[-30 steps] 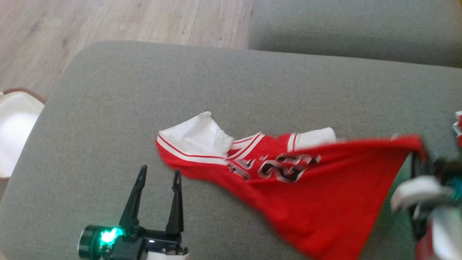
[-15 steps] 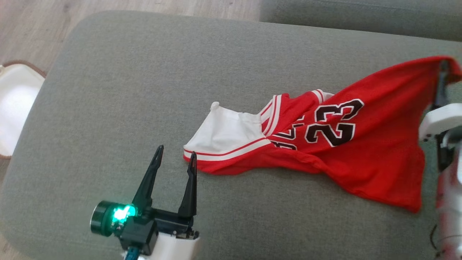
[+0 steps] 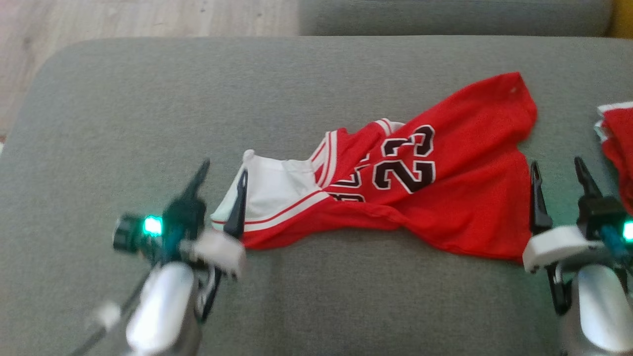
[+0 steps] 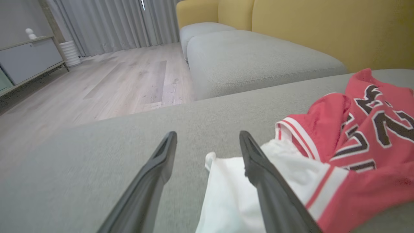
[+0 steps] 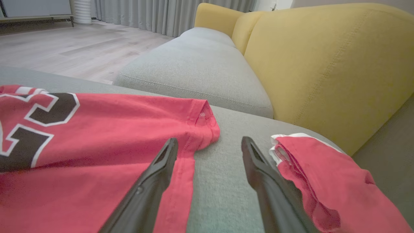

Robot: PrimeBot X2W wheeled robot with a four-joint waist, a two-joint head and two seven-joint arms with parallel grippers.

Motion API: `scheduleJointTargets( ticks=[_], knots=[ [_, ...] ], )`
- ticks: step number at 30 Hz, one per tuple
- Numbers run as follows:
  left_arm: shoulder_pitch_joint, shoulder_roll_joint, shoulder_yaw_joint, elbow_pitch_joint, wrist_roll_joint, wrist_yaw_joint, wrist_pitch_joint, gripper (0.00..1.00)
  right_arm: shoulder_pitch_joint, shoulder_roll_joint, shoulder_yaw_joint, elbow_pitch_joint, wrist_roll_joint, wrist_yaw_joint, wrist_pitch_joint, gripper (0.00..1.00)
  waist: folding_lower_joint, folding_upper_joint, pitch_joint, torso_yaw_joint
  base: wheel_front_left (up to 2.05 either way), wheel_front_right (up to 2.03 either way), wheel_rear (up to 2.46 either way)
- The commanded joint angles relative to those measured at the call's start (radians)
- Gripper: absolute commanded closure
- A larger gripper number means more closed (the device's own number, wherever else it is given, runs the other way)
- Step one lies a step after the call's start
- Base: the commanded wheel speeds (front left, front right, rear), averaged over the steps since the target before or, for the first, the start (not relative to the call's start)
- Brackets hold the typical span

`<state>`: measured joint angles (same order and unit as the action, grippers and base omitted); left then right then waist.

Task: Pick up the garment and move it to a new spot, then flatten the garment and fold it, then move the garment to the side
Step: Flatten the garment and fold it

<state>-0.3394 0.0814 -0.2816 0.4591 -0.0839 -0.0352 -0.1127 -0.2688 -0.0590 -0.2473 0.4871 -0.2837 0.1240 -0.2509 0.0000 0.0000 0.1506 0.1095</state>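
At the far left of the head view, a strip of pale wooden plank floor (image 3: pixel 123 15) is seen beyond the rounded corner of a wide grey fabric sofa cushion (image 3: pixel 148 99), on which everything else lies.

Low on the left, the left gripper (image 3: pixel 224 168) is held over the cushion with its two dark fingers spread apart and nothing between them. Its outer finger is seen over bare grey fabric, while its inner finger is laid across the white edge of the garment; whether the cloth is touched cannot be told.

Across the middle, the red sleeveless jersey with white trim and a black number 23 (image 3: pixel 445 198) is spread loosely on the cushion, rumpled and not flat. Its white inner panel is turned out at the left end, the number is shown near the centre, and one red corner is pointed toward the upper right.

Just beside the jersey's right edge, the right gripper (image 3: pixel 556 164) is found with its fingers parted and empty. In the right wrist view its inner finger is seen over the red hem.

At the far right, a second red garment with white edging (image 3: pixel 615 133) is bunched near the outer finger, with a mustard-yellow upholstered backrest (image 5: pixel 323 64) behind.
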Motion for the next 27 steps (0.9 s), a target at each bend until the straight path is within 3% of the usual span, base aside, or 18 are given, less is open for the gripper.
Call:
scheduleJointTargets(
  ticks=[1, 8, 13, 27],
  knots=[
    [-0.089, 0.013, 0.033, -0.019, 0.007, 0.003, 0.032, 0.00, 0.003, 0.001, 0.028, -0.052, 0.010, 0.007, -0.011, 0.00, 0.0000, 0.0000, 0.005, -0.019, 0.00, 0.00, 0.00],
    [-0.238, 0.030, -0.018, 0.089, 0.069, 0.006, 0.262, 0.00, 0.104, 0.007, 0.054, -0.149, 0.041, 0.007, -0.011, 0.00, 0.0000, 0.0000, 0.046, -0.068, 0.00, 0.00, 0.00],
    [-0.282, 0.055, -0.029, 0.164, 0.088, 0.007, 0.339, 0.00, 0.115, 0.008, 0.056, -0.213, 0.050, 0.007, -0.009, 0.00, 0.0000, 0.0000, 0.076, -0.094, 0.00, 0.00, 0.00],
    [-0.340, 0.099, -0.003, 0.379, 0.053, 0.014, 0.295, 0.00, 0.175, 0.009, 0.048, -0.292, 0.086, 0.007, 0.024, 0.00, 0.0000, 0.0000, 0.104, -0.140, 0.00, 0.00, 0.00]
  ],
)
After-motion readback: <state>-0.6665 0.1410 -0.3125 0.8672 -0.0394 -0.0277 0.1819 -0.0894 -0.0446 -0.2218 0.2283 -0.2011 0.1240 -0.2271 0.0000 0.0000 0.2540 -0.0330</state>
